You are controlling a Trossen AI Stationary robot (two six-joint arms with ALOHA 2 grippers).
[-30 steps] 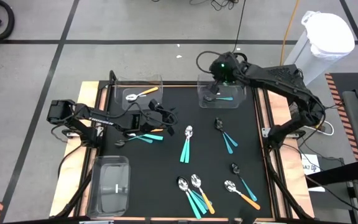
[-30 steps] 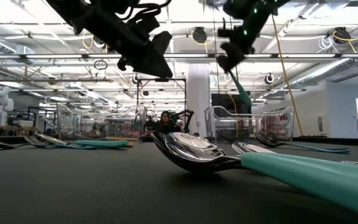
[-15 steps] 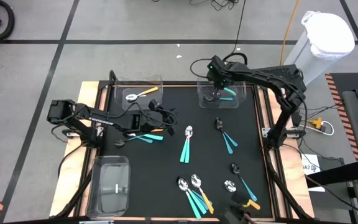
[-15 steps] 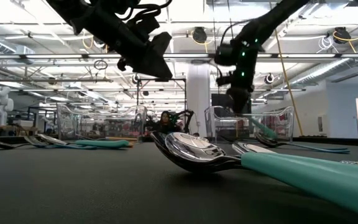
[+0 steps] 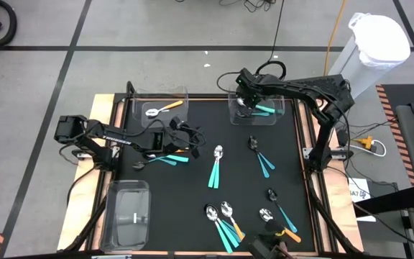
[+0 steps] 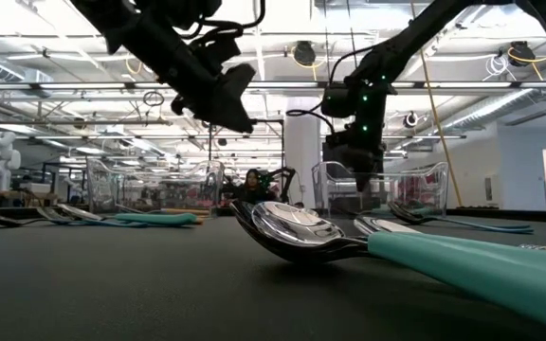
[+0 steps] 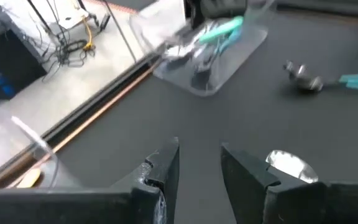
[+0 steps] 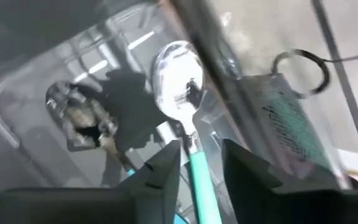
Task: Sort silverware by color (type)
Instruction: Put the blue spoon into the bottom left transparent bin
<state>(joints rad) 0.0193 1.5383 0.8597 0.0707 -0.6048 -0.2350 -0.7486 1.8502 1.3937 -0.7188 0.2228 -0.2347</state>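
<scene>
The right gripper [image 5: 244,99] reaches into the clear bin [image 5: 276,117] at the table's 1 o'clock, fingers [image 8: 160,174] released around a teal spoon [image 8: 182,93]. The left gripper [image 5: 185,138], released, hovers toward 11 o'clock above teal spoons [image 5: 165,158].

A grey floor [image 5: 157,29] crossed by dark tape lines is seen around the table, with a white bin [image 5: 371,43] standing well off beyond the right gripper [image 5: 244,99]. In the low view, a hall with ceiling pipes [image 6: 282,87], a white column [image 6: 302,152] and strip lights is shown behind it.
</scene>
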